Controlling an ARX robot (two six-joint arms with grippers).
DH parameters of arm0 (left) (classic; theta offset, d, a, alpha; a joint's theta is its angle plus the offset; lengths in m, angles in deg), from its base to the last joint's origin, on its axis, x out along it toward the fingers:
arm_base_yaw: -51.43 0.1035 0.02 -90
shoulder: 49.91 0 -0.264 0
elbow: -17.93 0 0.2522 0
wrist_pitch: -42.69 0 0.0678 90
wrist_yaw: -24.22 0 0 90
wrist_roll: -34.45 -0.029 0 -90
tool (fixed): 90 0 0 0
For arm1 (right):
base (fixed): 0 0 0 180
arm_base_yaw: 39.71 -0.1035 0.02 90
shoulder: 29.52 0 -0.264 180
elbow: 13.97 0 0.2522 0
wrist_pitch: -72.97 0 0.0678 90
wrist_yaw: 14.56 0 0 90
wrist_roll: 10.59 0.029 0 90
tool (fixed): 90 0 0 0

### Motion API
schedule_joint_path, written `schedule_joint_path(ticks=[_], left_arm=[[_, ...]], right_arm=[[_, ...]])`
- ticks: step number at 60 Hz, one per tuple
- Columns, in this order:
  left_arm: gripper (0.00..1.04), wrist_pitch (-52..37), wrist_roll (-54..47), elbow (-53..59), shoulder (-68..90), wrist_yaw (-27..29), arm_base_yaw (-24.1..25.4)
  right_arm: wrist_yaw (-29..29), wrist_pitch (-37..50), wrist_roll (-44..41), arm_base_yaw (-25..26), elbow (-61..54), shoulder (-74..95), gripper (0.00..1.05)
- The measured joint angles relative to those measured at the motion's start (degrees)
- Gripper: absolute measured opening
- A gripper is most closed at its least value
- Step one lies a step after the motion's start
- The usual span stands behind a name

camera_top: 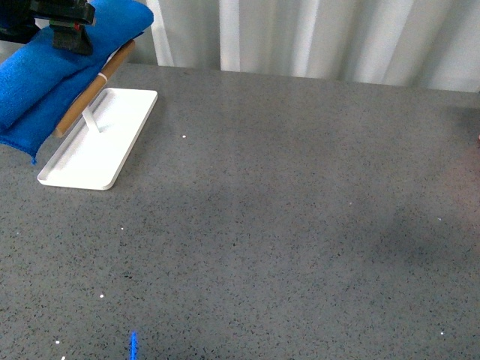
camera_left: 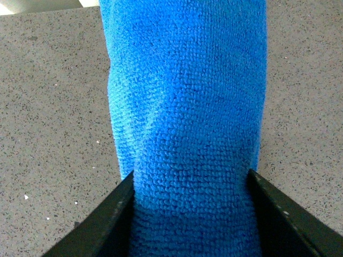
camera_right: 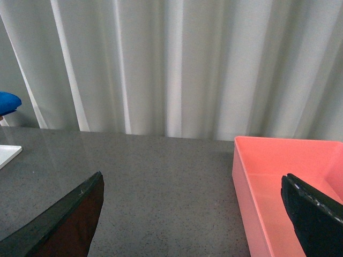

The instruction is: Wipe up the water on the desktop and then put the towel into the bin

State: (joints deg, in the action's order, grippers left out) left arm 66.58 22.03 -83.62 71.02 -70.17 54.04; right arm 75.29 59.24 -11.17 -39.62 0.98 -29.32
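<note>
Our left gripper (camera_left: 190,176) is closing on the towel (camera_left: 187,80), with the blue pile bunched between both fingers (camera_left: 107,225). The towel hangs at the far left of the desktop (camera_top: 300,225), just beside a white tray (camera_top: 90,161), and a wooden stick (camera_top: 94,90) slants over that tray. Our right gripper (camera_right: 193,179) gapes wide, holding nothing, above the desktop near a pink bin (camera_right: 278,160).

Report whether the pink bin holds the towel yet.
Not yet. The pink bin shows a bare interior, though part is cut off; the towel still hangs over the desktop, with the left gripper closing on it.
</note>
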Motion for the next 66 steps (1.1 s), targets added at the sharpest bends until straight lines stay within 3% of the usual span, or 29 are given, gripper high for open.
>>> schedule_joint_path(ticks=[13, 21, 50, 66], left_arm=[[0.19, 0.1, -0.8, 0.1, -1.2, 0.2, 0.0], [0.06, 0.5, -1.1, 0.1, -1.9, 0.2, 0.2], [0.06, 2.2, 3.1, -4.9, -12.6, -6.6, 0.9], [0.06, 0.2, 5.2, -1.9, -24.9, -11.1, -4.2]], right_arm=[[0.0, 0.0, 0.0, 0.0, 0.0, 0.0, 0.98], [0.0, 0.0, 0.0, 0.0, 0.0, 0.0, 0.98], [0.0, 0.0, 0.0, 0.0, 0.0, 0.0, 0.98], [0.0, 0.0, 0.0, 0.0, 0.0, 0.0, 0.98]])
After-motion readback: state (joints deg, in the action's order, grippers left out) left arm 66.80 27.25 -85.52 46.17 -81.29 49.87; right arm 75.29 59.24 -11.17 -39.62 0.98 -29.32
